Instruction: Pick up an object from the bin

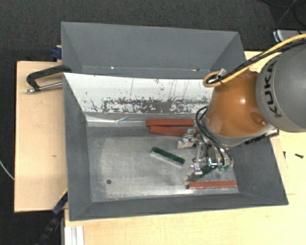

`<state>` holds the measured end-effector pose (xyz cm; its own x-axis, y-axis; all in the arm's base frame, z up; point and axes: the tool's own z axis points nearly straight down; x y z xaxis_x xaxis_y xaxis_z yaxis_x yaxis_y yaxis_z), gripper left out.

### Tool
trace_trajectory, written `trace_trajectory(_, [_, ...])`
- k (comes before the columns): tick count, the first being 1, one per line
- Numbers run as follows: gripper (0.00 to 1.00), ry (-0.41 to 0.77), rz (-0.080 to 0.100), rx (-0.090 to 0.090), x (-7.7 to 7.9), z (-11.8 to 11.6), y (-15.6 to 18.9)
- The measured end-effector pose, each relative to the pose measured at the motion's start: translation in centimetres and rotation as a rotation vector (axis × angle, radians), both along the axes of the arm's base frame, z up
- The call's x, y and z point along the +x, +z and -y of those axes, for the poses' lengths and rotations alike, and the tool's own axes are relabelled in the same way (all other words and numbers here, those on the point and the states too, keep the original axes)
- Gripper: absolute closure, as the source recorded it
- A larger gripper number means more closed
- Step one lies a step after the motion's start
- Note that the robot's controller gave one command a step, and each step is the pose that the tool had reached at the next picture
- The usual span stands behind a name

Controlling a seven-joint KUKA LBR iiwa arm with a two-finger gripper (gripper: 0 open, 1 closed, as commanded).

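We cannot tell how far the jaws are parted, nor whether they have hold of anything: they hang low over the bin's floor, and the wrist's orange cover and cables crowd the view. A small green bit [210, 170] shows right at them, but we cannot say whether it is gripped or merely lying there.

Just beyond the jaws, toward the near wall, lies a long flat red bar [212, 185], the thing we judge closest to being picked. On the side away from the arm, a dark green strip [168, 155] lies slantwise, near but apart. A pale small piece [185, 142] sits just behind the jaws, and further back a red-brown bar [169, 126] lies along the far wall.

The risks, as we judge them:

- The red bar lies flat and thin, so the jaws may skid over it and close on nothing.
- Caught off its middle, it may swing and drop.
- It sits close to the bin [178, 208] wall's foot, so a descent may strike metal.
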<state>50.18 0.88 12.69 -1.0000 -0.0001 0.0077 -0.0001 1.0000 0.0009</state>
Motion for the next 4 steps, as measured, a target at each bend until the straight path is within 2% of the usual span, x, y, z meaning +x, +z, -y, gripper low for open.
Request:
trace_trajectory(1, [0.0, 0.0, 0.008, 0.0, 0.2, 0.0, 0.4])
trace_trajectory(2, [0.0, -0.183, 0.018, -0.001, 2.7, -2.0, -2.4])
trace_trajectory(3, [0.0, -0.256, 0.008, -0.001, 3.9, -3.9, -3.5])
trace_trajectory(4, [0.0, -0.403, 0.013, 0.0, 3.5, -3.8, -1.7])
